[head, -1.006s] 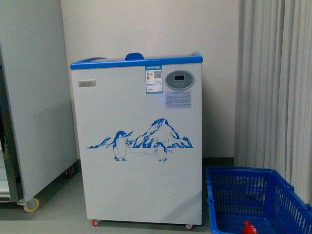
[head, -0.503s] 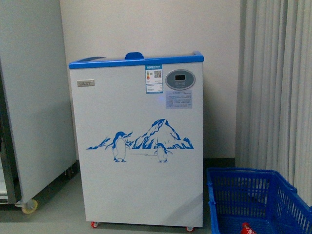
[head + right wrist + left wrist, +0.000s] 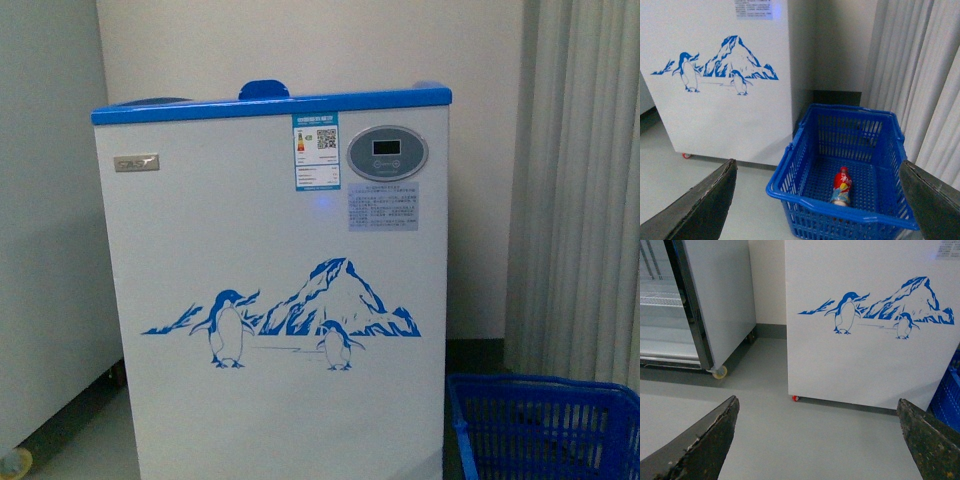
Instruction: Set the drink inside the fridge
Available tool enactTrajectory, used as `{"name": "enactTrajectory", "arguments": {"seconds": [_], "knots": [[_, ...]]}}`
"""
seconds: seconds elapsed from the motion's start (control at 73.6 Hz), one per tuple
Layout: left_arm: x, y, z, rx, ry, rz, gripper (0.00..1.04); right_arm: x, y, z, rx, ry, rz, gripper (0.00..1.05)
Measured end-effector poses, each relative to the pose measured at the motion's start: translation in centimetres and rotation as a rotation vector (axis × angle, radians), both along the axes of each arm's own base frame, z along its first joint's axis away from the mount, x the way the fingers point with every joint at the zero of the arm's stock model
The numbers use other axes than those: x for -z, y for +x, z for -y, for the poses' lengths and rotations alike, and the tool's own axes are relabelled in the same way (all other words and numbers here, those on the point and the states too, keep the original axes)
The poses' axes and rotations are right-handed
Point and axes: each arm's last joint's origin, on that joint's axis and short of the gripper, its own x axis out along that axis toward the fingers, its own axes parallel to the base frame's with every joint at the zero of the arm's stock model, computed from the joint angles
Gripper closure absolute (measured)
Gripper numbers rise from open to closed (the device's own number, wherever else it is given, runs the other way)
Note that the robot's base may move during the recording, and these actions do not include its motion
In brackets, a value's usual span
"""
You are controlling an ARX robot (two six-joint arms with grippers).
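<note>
1. Fridge [image 3: 270, 300]: white, smooth-sided box on small red casters [image 3: 795, 398], with a blue rim and a blue handle hump on top. The front carries blue penguin-and-mountain art [image 3: 285, 320].
- Writing on the front: an energy label with QR code [image 3: 316, 151], an oval grey display [image 3: 388, 152], a sheet of fine print [image 3: 383, 207] and a small nameplate [image 3: 136, 162]. None of it can be read.

2. Drink [image 3: 841, 186]: plastic bottle with a red cap and a red label with yellow and white graphics. It lies on its side on the floor of the basket, red cap toward the far wall.

3. Basket [image 3: 840, 207]: blue plastic lattice, rectangular, open-topped. It stands on the floor just right of the fridge, near the pleated pale curtain [image 3: 910, 75].

4. Tall cabinet [image 3: 720, 290]: plain grey-white with a dark door edge, on a pale caster [image 3: 719, 372]. It stands left of the fridge, with a gap between the two.

5. Floor [image 3: 790, 440]: smooth grey, bare in front of the fridge.

6. Left gripper [image 3: 817, 400]: dark, scuffed fingers spread wide apart, nothing between them, hanging over the floor near the fridge's lower left corner.

7. Right gripper [image 3: 817, 162]: fingers likewise wide apart and empty, above the basket's near rim, well clear of the drink.
</note>
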Motion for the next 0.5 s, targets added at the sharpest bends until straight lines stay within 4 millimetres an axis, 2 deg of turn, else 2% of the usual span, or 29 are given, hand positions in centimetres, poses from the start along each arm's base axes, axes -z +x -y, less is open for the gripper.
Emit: {"name": "enactTrajectory", "arguments": {"seconds": [0.503], "knots": [[0.0,0.0,0.0,0.0,0.0,0.0,0.08,0.0,0.0,0.0,0.0,0.0,0.0,0.08]]}}
